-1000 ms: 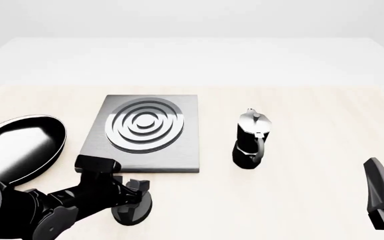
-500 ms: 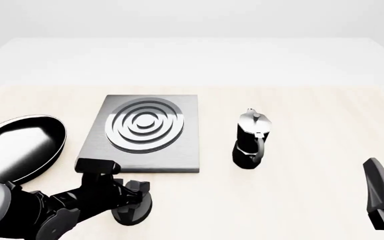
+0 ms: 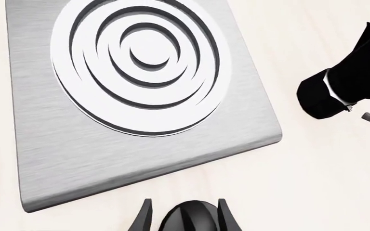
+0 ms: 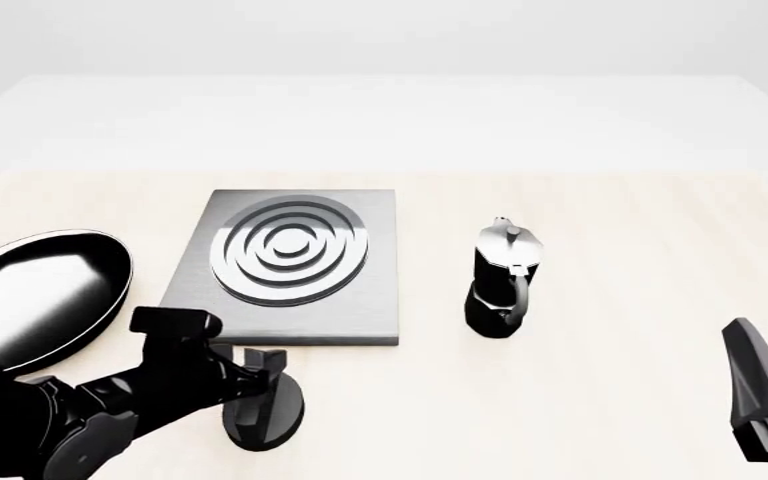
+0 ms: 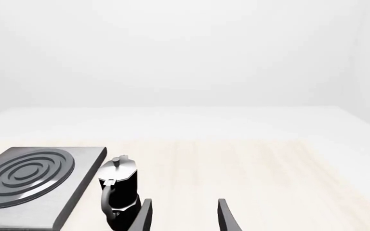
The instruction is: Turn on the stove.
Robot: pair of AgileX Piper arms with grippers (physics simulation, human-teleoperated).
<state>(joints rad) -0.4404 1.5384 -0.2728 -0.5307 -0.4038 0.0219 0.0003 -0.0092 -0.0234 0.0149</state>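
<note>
The stove [image 4: 357,300] is a brushed-grey slab with a ringed burner [image 4: 291,247] at table centre-left. Its black oval knob [image 4: 267,415] sits apart on the table just in front of the slab's near edge. My left gripper [image 4: 259,385] is down over the knob. In the left wrist view the knob [image 3: 194,220] lies between the two fingers of my left gripper [image 3: 185,204], with the jaws apart and a small gap on one side. The stove slab [image 3: 50,159] fills that view beyond. My right gripper [image 4: 764,395] is open and empty at the right front edge, and its wrist view also shows it [image 5: 185,207].
A glossy black frying pan [image 4: 37,295] lies left of the stove, close to my left arm. A black-and-silver moka pot [image 4: 502,280] stands right of the stove; it also shows in the left wrist view [image 3: 352,79] and the right wrist view [image 5: 119,190].
My left arm's wrist has shifted a little left and up, and the fingers have begun to draw back off the knob. The right arm has barely moved.
</note>
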